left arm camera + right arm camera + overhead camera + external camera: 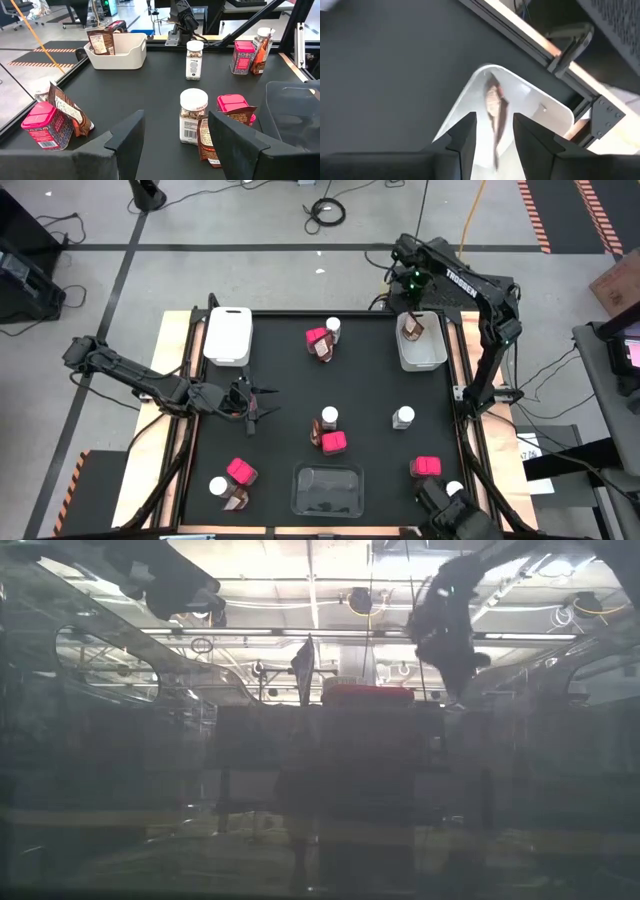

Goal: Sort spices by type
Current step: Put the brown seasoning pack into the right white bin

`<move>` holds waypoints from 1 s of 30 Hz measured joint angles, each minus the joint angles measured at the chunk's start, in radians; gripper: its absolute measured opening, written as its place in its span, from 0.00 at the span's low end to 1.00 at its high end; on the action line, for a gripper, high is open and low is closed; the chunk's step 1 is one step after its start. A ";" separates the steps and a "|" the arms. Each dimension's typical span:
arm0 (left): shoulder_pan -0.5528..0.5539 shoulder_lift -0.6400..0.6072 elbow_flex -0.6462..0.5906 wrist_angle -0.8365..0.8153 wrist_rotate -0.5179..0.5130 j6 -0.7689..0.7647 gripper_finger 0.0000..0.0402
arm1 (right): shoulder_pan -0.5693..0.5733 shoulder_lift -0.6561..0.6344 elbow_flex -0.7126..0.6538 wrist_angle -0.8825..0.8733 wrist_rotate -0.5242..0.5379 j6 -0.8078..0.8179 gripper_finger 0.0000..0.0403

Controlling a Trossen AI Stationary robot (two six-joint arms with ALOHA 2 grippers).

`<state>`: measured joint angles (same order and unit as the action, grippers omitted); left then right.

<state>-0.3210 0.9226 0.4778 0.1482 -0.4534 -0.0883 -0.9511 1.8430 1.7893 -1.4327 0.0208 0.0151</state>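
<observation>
Hovering over the white bin (pixel 424 352) at the far right corner of the black table (pixel 370 395), the right gripper (pixel 494 131) has its fingers parted a little above a brown spice packet (pixel 495 107), which rests in the bin, already let go. The risk I saw was in the release: the packet is thin, flat and crinkly, so it could have clung to a finger, or tipped against the bin's smooth rounded wall and lain half over the rim rather than dropping flat inside. The left gripper (pixel 175 137) waits low over the table's left side with its fingers wide apart and nothing between them, facing a clear jar with a white lid (pixel 193 116), a pink square-topped box (pixel 235 107) and a brown packet (pixel 206 142) that touch one another; reaching into that cluster could knock the tall, narrow jar over. Other mixed clusters stand well apart across the matte mat, with a second white bin (pixel 228 335) at the far left and a clear tray (pixel 327 487) at the near edge, so most sorting seems not yet done.
</observation>
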 joint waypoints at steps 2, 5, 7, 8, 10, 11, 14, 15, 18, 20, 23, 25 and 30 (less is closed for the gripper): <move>0.000 0.000 0.000 0.000 0.000 0.000 0.55 | 0.034 -0.023 0.025 -0.020 -0.012 0.000 0.31; 0.000 0.000 0.000 0.000 0.000 0.000 0.55 | 0.102 -0.069 0.035 -0.019 -0.075 0.004 0.31; 0.000 0.000 0.000 0.000 0.000 0.000 0.55 | 0.160 -0.103 0.035 -0.017 -0.104 0.012 0.31; 0.000 0.000 0.000 0.000 0.000 0.000 0.55 | 0.191 -0.118 0.035 -0.017 -0.107 0.021 0.31; 0.000 0.000 0.000 0.000 0.001 -0.002 0.55 | 0.260 -0.146 0.035 -0.017 -0.106 0.041 0.31; 0.000 0.000 0.000 0.000 0.001 -0.003 0.55 | 0.296 -0.160 0.035 -0.017 -0.106 0.055 0.31; 0.000 0.000 0.000 0.001 0.004 -0.003 0.55 | 0.419 -0.194 0.035 -0.017 -0.106 0.097 0.31; 0.000 0.000 0.000 0.000 0.005 -0.003 0.55 | 0.463 -0.202 0.035 -0.016 -0.106 0.111 0.31; 0.000 0.000 0.000 0.002 0.005 -0.003 0.55 | 0.594 -0.214 0.035 -0.008 -0.106 0.154 0.31; 0.000 0.000 0.000 0.002 0.005 -0.002 0.55 | 0.680 -0.215 0.035 -0.006 -0.105 0.184 0.31; 0.000 0.000 0.000 0.002 0.008 -0.002 0.55 | 0.794 -0.215 0.035 0.002 -0.104 0.219 0.31; 0.000 0.000 0.000 0.002 0.008 -0.002 0.55 | 0.856 -0.215 0.035 0.039 -0.100 0.252 0.31; 0.000 0.000 0.000 0.002 0.008 -0.001 0.55 | 0.942 -0.215 0.035 0.204 -0.097 0.279 0.31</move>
<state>-0.3210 0.9226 0.4778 0.1501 -0.4458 -0.0895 -0.0094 1.6283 1.8244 -1.2292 -0.0765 0.2937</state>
